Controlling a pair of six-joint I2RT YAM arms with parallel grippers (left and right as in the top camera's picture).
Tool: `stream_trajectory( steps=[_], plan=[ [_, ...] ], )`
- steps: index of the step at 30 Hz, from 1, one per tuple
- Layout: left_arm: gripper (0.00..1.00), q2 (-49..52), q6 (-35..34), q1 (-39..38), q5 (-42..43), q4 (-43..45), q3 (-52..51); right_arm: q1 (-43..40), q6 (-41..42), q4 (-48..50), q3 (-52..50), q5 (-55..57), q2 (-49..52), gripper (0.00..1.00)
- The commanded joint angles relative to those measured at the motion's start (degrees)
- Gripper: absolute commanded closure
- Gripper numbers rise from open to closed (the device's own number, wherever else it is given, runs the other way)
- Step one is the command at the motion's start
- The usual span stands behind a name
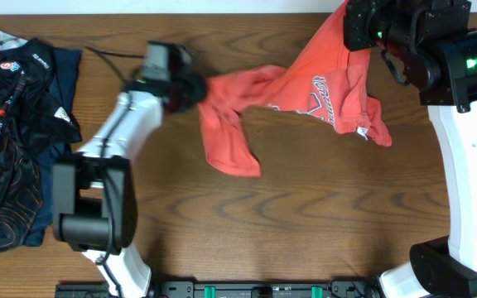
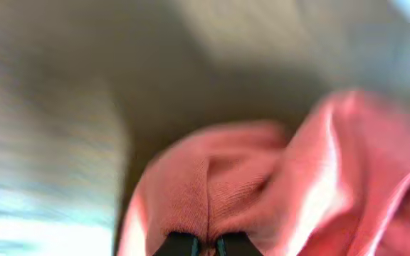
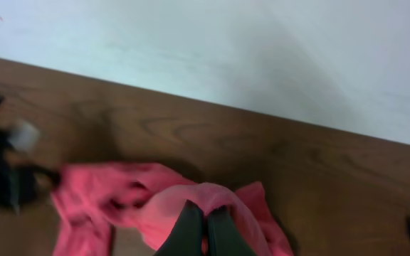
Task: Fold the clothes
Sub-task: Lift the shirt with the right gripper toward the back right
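The coral-red T-shirt [image 1: 321,83] hangs stretched above the wooden table [image 1: 305,223], strung between the two arms over the table's far half. The left gripper [image 1: 197,89] is clenched on a bunched edge of the cloth at the shirt's left end. In the left wrist view its dark fingertips [image 2: 180,245] sit pressed together at the bottom of the frame, with a fold of the shirt [image 2: 262,185] pinched between them and rising out of them. The right gripper [image 1: 356,33] is clamped on the shirt's upper right part, near the table's far edge. In the right wrist view its fingers [image 3: 191,227] are closed side by side with the pink fabric [image 3: 148,195] draped round their tips.

Between the grips the cloth sags. One lobe droops toward the table below the left gripper, and the lettered chest and a small white label hang below the right one.

A heap of dark garments [image 1: 15,124] lies on the table's left end, well apart from the shirt.
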Motion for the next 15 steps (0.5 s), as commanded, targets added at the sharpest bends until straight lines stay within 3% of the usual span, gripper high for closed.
stream_trajectory(
  steps=[1,3,4,6,8,9,10,12,13,15],
  plan=[
    [0.94,0.17,-1.36,5.84,-3.43,-0.46,4.98,-0.66,-1.36,-0.81,1.55,-0.22,-0.26,0.99],
    [0.86,0.17,-1.38,8.57,-3.34,-1.57,7.04,-0.66,-1.99,-1.03,1.55,-0.24,-0.26,0.99],
    [0.71,0.17,-1.33,10.16,-2.71,-3.21,8.5,-0.66,-2.01,-1.03,1.55,-0.24,-0.26,0.99],
    [0.68,0.17,-0.72,11.69,0.39,-6.12,10.1,-0.81,-2.01,-0.96,1.55,-0.24,-0.26,0.99],
    [0.5,0.17,0.74,12.63,4.72,-9.46,11.1,-0.87,-1.99,-0.96,1.55,-0.24,-0.26,0.99],
    [0.48,0.17,0.94,12.74,6.19,-10.99,11.21,-0.87,-1.99,-0.98,1.55,-0.24,-0.26,0.99],
    [0.51,0.17,1.62,12.72,7.48,-12.41,11.21,-0.87,-1.99,-0.96,1.55,-0.24,-0.26,0.99],
    [0.73,0.17,2.47,12.28,8.52,-16.44,11.19,-0.87,-2.05,-0.98,1.55,-0.24,-0.26,0.99],
    [0.78,0.17,3.34,11.72,8.55,-18.36,11.19,-0.87,-2.21,-1.03,1.55,-0.26,-0.26,0.99],
    [0.76,0.17,5.27,9.88,8.5,-22.6,11.19,-0.87,-2.21,-1.2,1.55,-0.24,-0.26,0.99]
  ],
)
